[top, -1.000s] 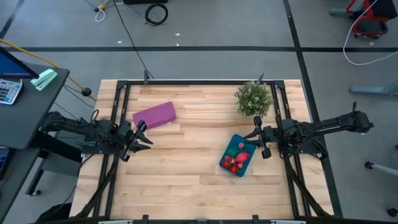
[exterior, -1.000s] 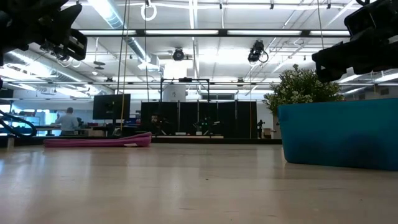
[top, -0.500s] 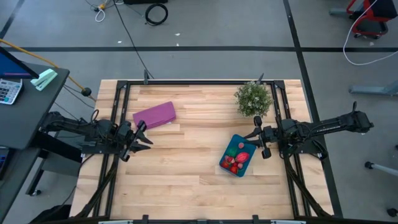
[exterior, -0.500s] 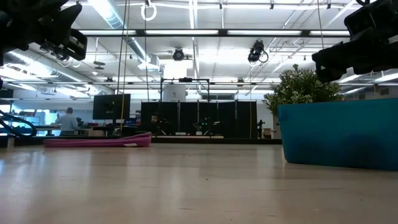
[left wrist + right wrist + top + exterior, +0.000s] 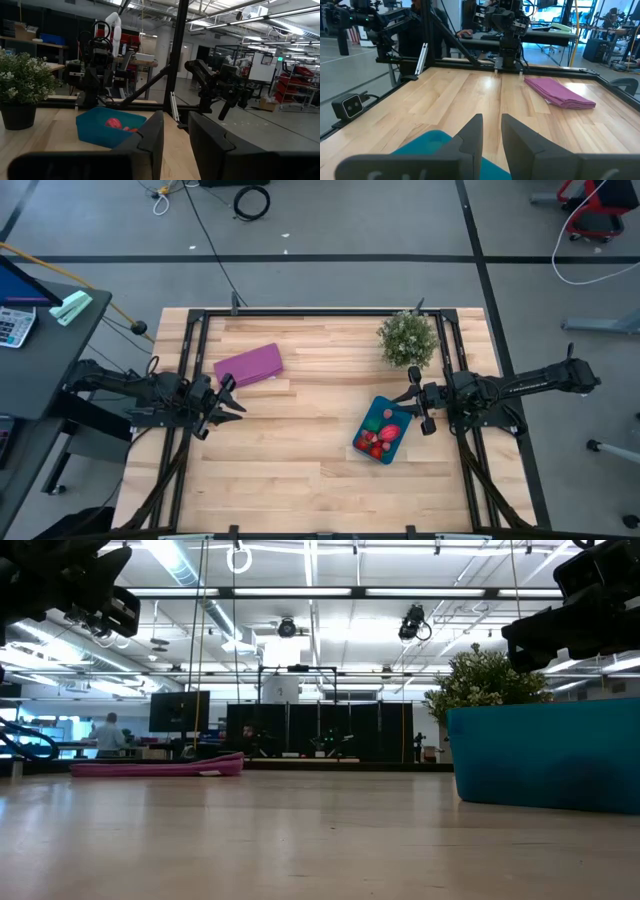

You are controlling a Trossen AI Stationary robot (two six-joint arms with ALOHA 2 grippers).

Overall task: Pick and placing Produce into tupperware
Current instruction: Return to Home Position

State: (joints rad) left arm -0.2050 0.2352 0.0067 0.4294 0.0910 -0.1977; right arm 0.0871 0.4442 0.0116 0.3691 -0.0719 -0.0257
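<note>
The teal-blue tupperware (image 5: pixel 383 430) sits on the right half of the table and holds several red and pink produce pieces (image 5: pixel 379 442). The left wrist view also shows the tupperware (image 5: pixel 107 130) with red produce (image 5: pixel 114 122) inside. My right gripper (image 5: pixel 415 408) hovers just to the right of the tupperware, fingers narrowly open (image 5: pixel 491 134), and touches nothing. The tupperware's teal rim (image 5: pixel 427 142) shows just ahead of them. My left gripper (image 5: pixel 226 396) waits near the table's left edge, narrowly open (image 5: pixel 176 132) and empty.
A flat purple rectangular object (image 5: pixel 248 365) lies on the far left part of the table. A bushy potted plant (image 5: pixel 407 338) stands beyond the tupperware near the far right corner. Bare wood (image 5: pixel 300 440) spans the middle and near side. A black frame (image 5: pixel 320 311) borders the table.
</note>
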